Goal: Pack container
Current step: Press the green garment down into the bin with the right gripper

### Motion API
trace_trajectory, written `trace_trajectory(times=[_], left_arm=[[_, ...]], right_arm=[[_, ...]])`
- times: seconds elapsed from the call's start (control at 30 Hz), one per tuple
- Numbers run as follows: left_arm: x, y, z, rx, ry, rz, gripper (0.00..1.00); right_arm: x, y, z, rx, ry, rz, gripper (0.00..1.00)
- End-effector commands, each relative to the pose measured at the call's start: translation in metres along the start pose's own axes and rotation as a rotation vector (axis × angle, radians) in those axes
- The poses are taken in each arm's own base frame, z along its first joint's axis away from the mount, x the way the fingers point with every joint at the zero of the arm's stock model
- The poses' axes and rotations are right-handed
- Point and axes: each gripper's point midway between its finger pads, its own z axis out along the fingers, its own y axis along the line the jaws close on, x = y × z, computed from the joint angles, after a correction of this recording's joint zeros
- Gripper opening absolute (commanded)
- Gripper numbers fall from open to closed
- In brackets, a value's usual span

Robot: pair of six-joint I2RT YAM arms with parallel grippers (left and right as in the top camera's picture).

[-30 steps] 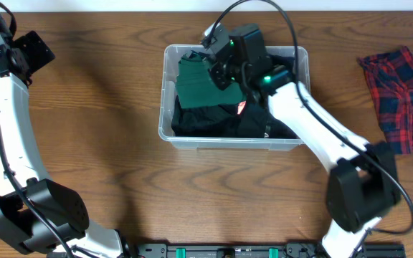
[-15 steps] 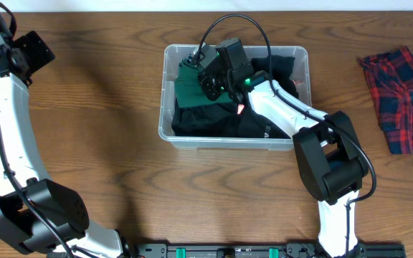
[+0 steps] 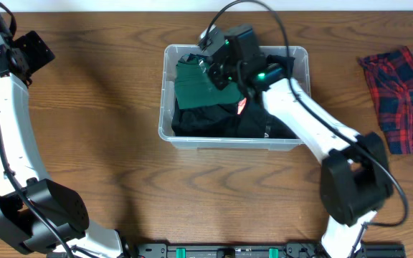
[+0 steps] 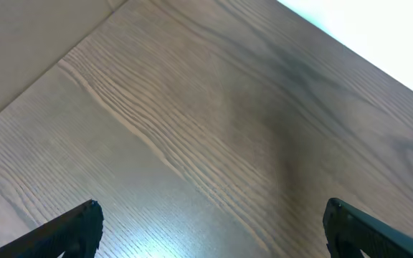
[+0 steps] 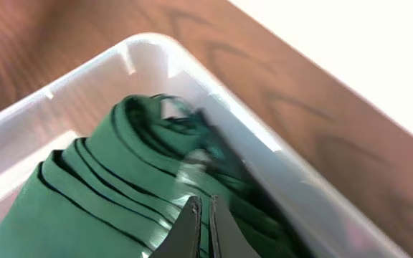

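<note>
The container [image 3: 165,107] is a clear rectangular bin at the table's centre back. It holds a folded green garment [image 3: 194,87] at its left and black garments [image 3: 214,122] below and to the right. My right gripper [image 3: 211,68] hovers over the green garment near the bin's back left corner. In the right wrist view its fingers [image 5: 203,206] are pressed together just above the green folds [image 5: 84,193], beside the bin's rim [image 5: 192,68]. My left gripper [image 3: 36,50] is at the far back left, open over bare wood [image 4: 210,215].
A red and blue plaid garment [image 3: 404,97] lies crumpled on the wooden table [image 3: 84,143] at the far right. The right arm stretches from the front right across the bin. The left arm runs along the left edge.
The right arm swung left into the bin half a second ago, then drew back up and to the right. The green garment stays in the bin. The left arm has not moved.
</note>
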Motion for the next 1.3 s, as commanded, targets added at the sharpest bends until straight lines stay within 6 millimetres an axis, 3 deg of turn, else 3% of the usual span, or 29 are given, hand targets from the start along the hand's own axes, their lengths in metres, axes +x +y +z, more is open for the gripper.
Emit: trace_trajectory(times=[0.0, 0.37, 0.5, 0.63, 0.83, 1.1, 1.27], left_arm=[[-0.003, 0.003, -0.002, -0.012, -0.009, 0.0, 0.98], [-0.003, 0.003, -0.002, -0.012, -0.009, 0.0, 0.98], [-0.003, 0.004, -0.002, -0.013, -0.009, -0.001, 0.98], [-0.003, 0.003, -0.002, -0.012, -0.009, 0.0, 0.98], [-0.003, 0.003, -0.002, -0.012, -0.009, 0.0, 0.98], [-0.003, 0.003, -0.002, -0.012, -0.009, 0.0, 0.98], [-0.003, 0.004, -0.002, -0.013, -0.009, -0.001, 0.98]], right_arm=[[0.001, -0.025, -0.012, 0.084, 0.023, 0.003, 0.05], [0.082, -0.033, -0.007, 0.054, 0.307, 0.075, 0.1], [0.11, -0.035, 0.015, 0.054, 0.369, 0.084, 0.17], [0.124, -0.045, 0.035, 0.092, 0.378, 0.082, 0.16], [0.097, -0.067, 0.023, 0.203, 0.307, 0.06, 0.14], [0.018, -0.071, -0.046, 0.25, 0.111, 0.068, 0.19], [-0.016, -0.062, -0.078, 0.229, 0.004, 0.118, 0.2]])
